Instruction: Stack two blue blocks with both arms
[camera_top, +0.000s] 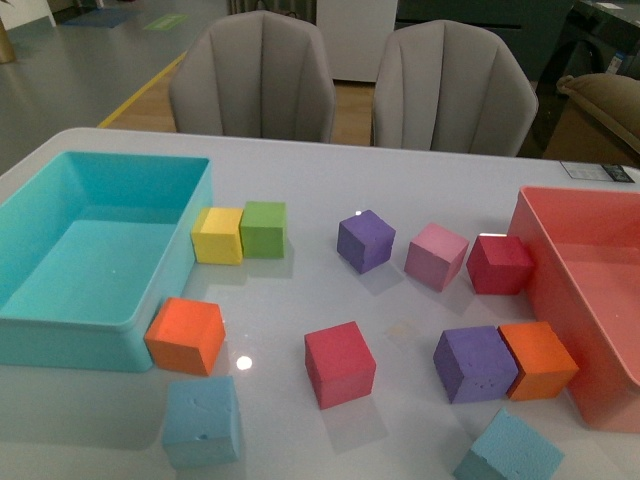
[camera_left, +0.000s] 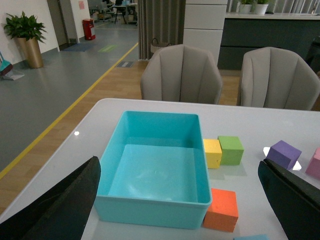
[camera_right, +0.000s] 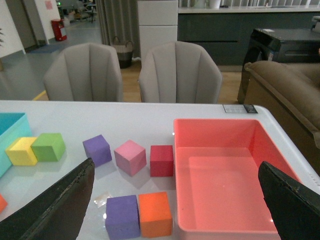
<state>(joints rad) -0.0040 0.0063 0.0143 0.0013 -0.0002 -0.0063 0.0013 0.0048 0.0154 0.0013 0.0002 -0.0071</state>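
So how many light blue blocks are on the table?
2. The left blue block sits close to the robot, by the orange block at the turquoise bin; the right blue block is partly cut off.

The glossy white table (camera_top: 330, 170) is carrying two bins and eleven foam cubes. The turquoise bin (camera_top: 60, 322) is sitting at the left and the coral bin (camera_top: 545, 290) at the right. The yellow cube (camera_top: 218, 235) and green cube (camera_top: 263, 229) are touching, just beside the turquoise bin, with the left orange cube (camera_top: 186, 335) sitting at its near corner. The far purple cube (camera_top: 365, 240), pink cube (camera_top: 436, 256) and crimson cube (camera_top: 497, 264) are lining up towards the coral bin. The red cube (camera_top: 340, 364) is standing alone mid-table. The near purple cube (camera_top: 474, 364) is touching the right orange cube (camera_top: 538, 360). The left blue block (camera_top: 202, 421) and right blue block (camera_top: 510, 450) are lying well apart along the near edge
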